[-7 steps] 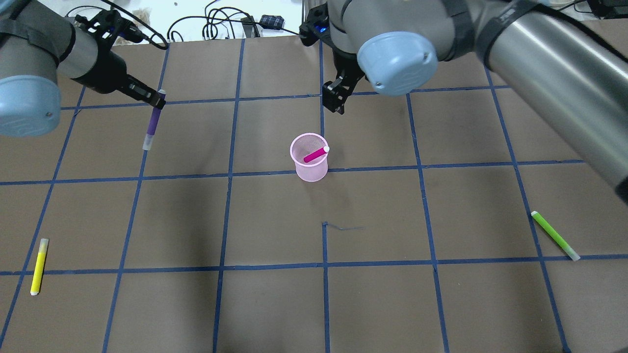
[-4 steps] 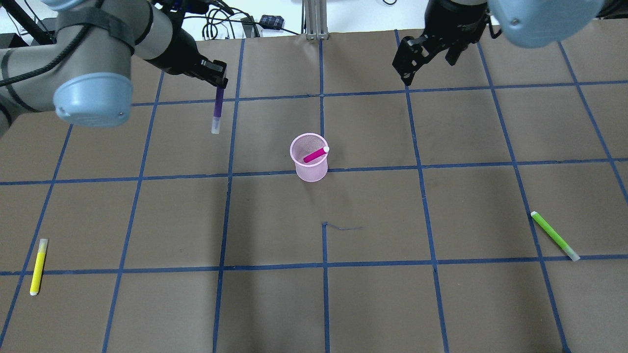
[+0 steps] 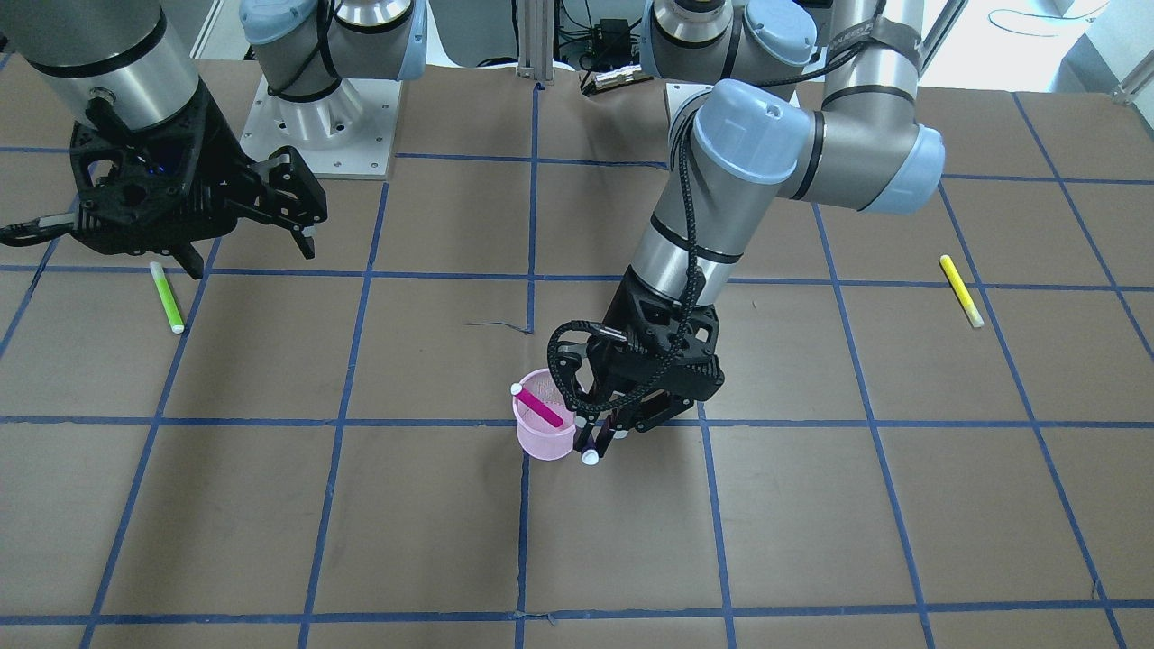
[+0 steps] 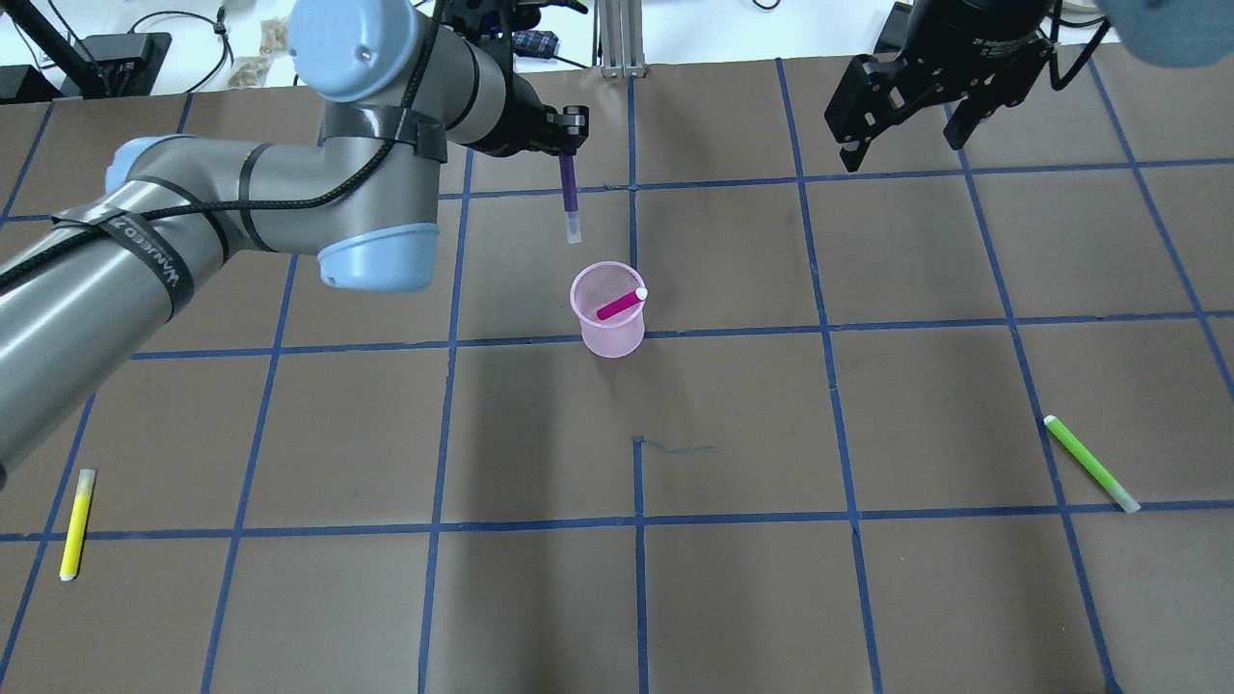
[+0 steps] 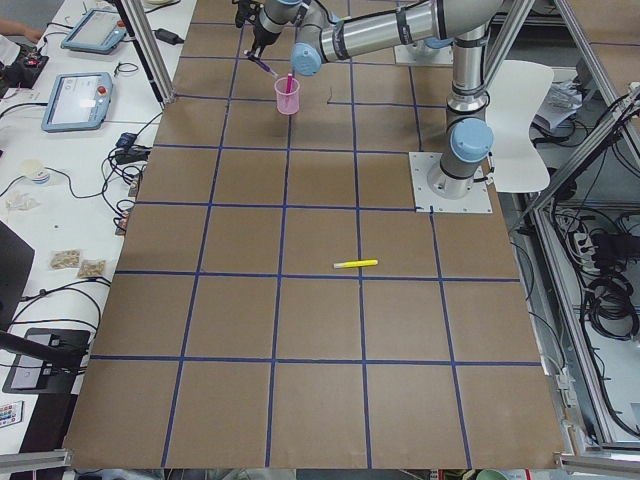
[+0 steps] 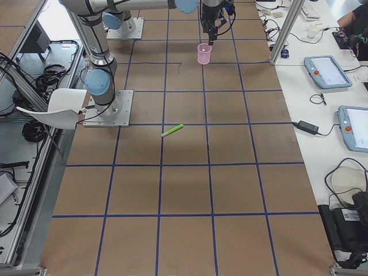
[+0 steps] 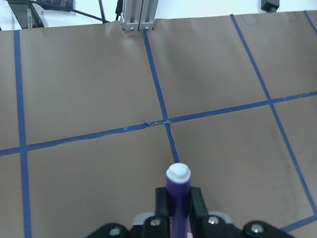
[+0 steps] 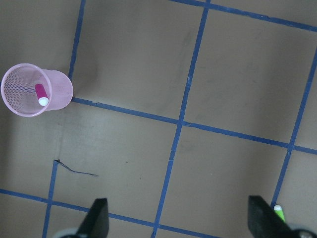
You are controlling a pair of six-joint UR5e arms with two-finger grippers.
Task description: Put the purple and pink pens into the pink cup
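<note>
The pink mesh cup point(image 4: 609, 328) stands upright near the table's middle, and the pink pen point(image 4: 620, 305) leans inside it. My left gripper point(image 4: 569, 130) is shut on the purple pen point(image 4: 571, 198), which hangs white tip down just beyond the cup's far rim, outside it. From the front, the cup point(image 3: 544, 437), the pink pen point(image 3: 539, 406) and my left gripper point(image 3: 613, 428) sit close together. The left wrist view shows the purple pen point(image 7: 177, 198) clamped between the fingers. My right gripper point(image 4: 906, 145) is open and empty at the back right.
A yellow pen point(image 4: 75, 523) lies at the near left of the table. A green pen point(image 4: 1090, 463) lies at the near right and shows in the right wrist view point(image 8: 279, 212). Blue tape lines grid the brown table.
My left arm has swung right with the purple pen, from the far left to just behind the cup. My right arm has pulled away from the cup to the back right.
</note>
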